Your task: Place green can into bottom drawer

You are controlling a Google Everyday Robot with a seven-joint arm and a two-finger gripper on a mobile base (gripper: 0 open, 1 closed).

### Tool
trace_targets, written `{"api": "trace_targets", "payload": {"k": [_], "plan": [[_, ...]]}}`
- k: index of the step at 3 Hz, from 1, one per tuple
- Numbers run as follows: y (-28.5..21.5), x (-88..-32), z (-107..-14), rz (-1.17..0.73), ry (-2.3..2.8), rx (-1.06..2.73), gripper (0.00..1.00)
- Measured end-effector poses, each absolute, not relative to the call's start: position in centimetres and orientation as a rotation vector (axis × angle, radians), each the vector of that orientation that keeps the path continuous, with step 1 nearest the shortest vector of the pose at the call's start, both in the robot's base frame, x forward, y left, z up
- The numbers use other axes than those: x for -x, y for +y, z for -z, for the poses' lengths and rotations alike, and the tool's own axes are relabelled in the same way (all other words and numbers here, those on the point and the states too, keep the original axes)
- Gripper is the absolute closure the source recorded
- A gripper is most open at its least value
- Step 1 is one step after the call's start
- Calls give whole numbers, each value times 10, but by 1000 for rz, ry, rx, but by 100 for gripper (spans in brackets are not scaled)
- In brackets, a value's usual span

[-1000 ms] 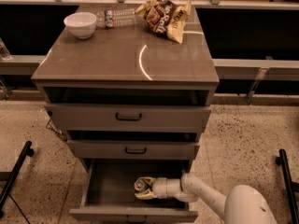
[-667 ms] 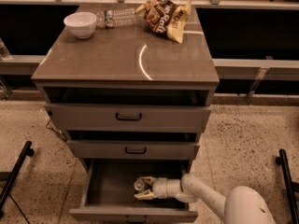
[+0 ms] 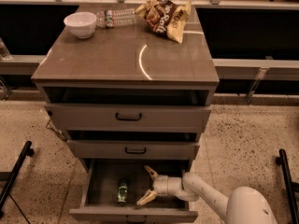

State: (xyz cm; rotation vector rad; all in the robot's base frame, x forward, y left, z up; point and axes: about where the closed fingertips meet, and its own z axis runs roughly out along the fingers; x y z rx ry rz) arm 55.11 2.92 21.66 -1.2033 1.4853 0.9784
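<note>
The green can [image 3: 122, 191] lies on its side on the grey floor of the open bottom drawer [image 3: 98, 186], left of centre. My gripper [image 3: 146, 186] is inside the same drawer, just right of the can and apart from it. Its two pale fingers are spread wide, one pointing up and back, one down and forward, and it holds nothing. The white arm reaches in from the lower right.
On the cabinet top stand a white bowl [image 3: 80, 24], a clear plastic bottle [image 3: 116, 17] lying down and a chip bag [image 3: 164, 14]. The two upper drawers [image 3: 128, 117] are slightly pulled out. Black stand legs [image 3: 15, 175] flank the cabinet on the speckled floor.
The gripper was shut on the can inside the drawer; now it has opened and drawn back to the right, and the can lies free on the drawer floor.
</note>
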Motion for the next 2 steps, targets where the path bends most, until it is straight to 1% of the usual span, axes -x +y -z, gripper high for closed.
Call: {"api": "trace_targets", "payload": {"k": [1,2], "plan": [[11,-552,-227,-994,1514,1135,0],[11,-552,-227,-995,1515,1132,0]]}}
